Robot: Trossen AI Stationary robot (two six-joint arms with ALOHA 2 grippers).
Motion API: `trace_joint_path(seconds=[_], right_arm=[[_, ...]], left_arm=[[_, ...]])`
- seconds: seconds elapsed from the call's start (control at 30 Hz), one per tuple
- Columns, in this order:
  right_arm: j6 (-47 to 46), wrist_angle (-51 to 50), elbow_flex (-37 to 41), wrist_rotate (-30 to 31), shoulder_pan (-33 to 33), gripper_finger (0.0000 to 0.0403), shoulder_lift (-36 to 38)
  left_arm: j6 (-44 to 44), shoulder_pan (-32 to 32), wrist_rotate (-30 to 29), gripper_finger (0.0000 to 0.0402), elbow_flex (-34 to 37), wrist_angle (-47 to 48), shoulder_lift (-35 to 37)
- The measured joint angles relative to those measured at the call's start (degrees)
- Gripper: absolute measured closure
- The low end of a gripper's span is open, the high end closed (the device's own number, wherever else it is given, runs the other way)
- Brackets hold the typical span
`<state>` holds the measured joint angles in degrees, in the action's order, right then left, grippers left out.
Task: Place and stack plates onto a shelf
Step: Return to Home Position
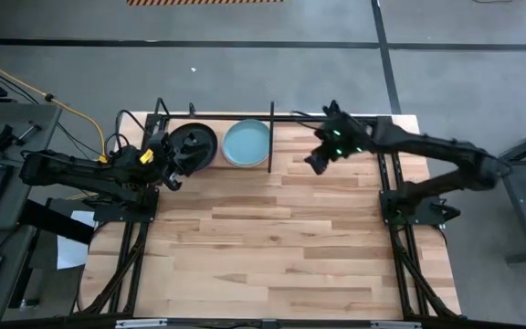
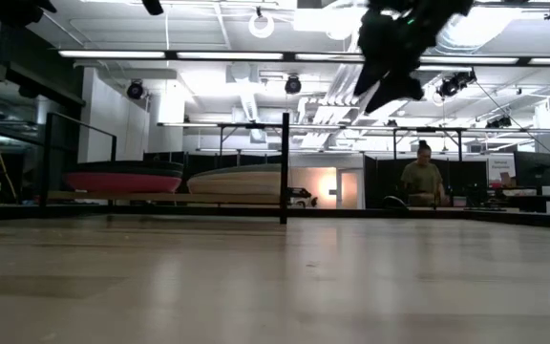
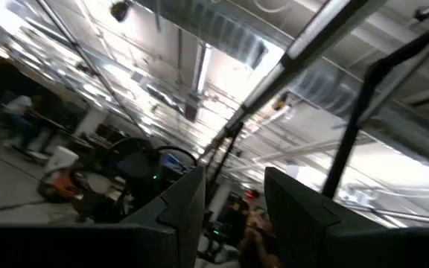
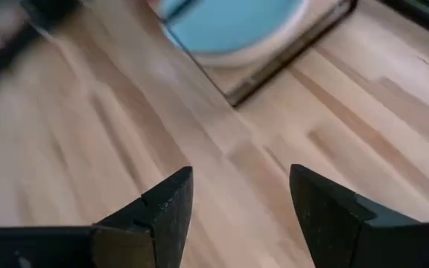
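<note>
From above, the shelf [image 1: 271, 137] at the far edge of the surface [image 1: 281, 238] carries a black plate [image 1: 195, 146] and a light blue plate [image 1: 246, 143] side by side; the left end effector [image 1: 173, 174] hangs just beside the black plate, the right end effector [image 1: 319, 161] near the shelf's right end. At surface level the two stacks [image 2: 122, 178] lie flat, and such stiff, smooth, probably breakable plates look best pinched at the rim. Each wrist view shows its own fingers [image 3: 177, 216] parted and empty, the right one's with the light blue plate ahead.
</note>
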<state>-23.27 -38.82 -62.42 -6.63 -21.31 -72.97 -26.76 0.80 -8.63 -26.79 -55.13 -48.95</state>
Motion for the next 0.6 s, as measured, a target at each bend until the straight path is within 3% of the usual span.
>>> trace_joint_path(seconds=[0.2, 0.37, 0.47, 0.6], right_arm=[[-13.6, 18.0, 14.6, 1.3, 8.6, 0.0197, 14.9], [-20.6, 34.6, 21.7, 6.3, 13.7, 0.0197, 20.4], [-21.2, 40.5, 22.6, 8.2, 15.3, 0.0197, 20.6], [-20.0, 43.6, 22.7, 9.6, 15.9, 0.0197, 20.2]], left_arm=[[2.7, -0.5, 2.0, 0.0271, 0.0, 0.2, 0.0], [6.9, -3.1, 2.1, 0.0272, 0.0, 0.9, 3.9], [8.8, -3.8, 3.6, 0.0286, 0.0, 7.5, 8.2], [8.8, -3.7, 4.7, 0.0338, 0.0, 24.2, 14.6]])
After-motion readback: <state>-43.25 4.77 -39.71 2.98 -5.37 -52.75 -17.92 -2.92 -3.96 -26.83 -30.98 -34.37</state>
